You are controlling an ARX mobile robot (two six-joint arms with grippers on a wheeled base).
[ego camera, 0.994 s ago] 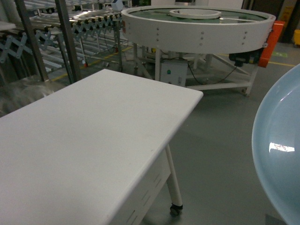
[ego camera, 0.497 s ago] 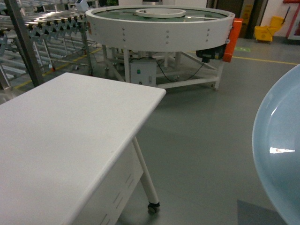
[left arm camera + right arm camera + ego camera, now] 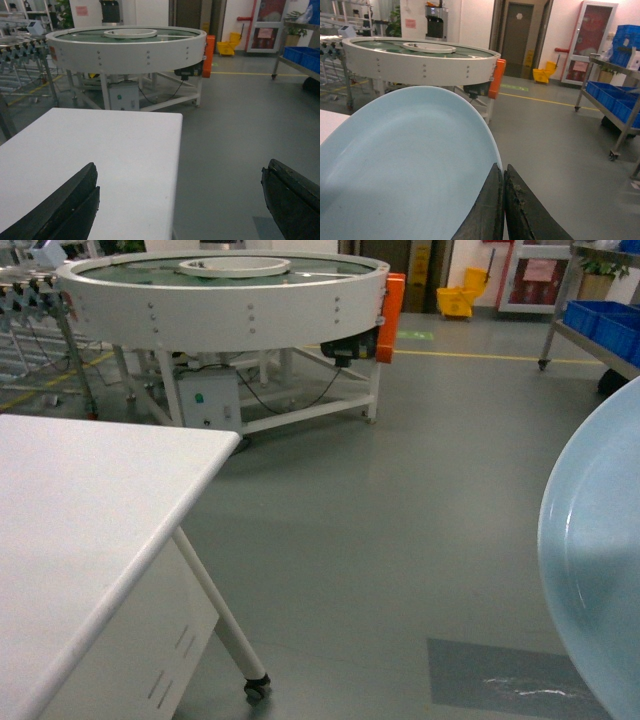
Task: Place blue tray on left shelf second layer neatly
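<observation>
It's a workshop floor, grey and bare, with a big round white machine table [image 3: 225,295] at the back, a yellow mop bucket [image 3: 458,300] by the far wall, and a white table [image 3: 70,530] close in on the left. Off to the right stands a steel shelf [image 3: 615,87] with blue crates [image 3: 615,97] on its tier; I'd guess that is where the robot is headed, though I can't be sure it is the one meant.

The blue tray [image 3: 405,165] is up in the air, carried on the robot's right side, nowhere near any shelf yet. The right claw [image 3: 503,200] has its two black fingers pressed together over the tray's rim, pinching the edge nearest the wrist, so the dish fans out ahead and to the left of it. Held by the rim like that, it stays clear of the table in transit.

The left claw [image 3: 175,200] hangs over the white table, fingers wide apart, holding nothing.
</observation>
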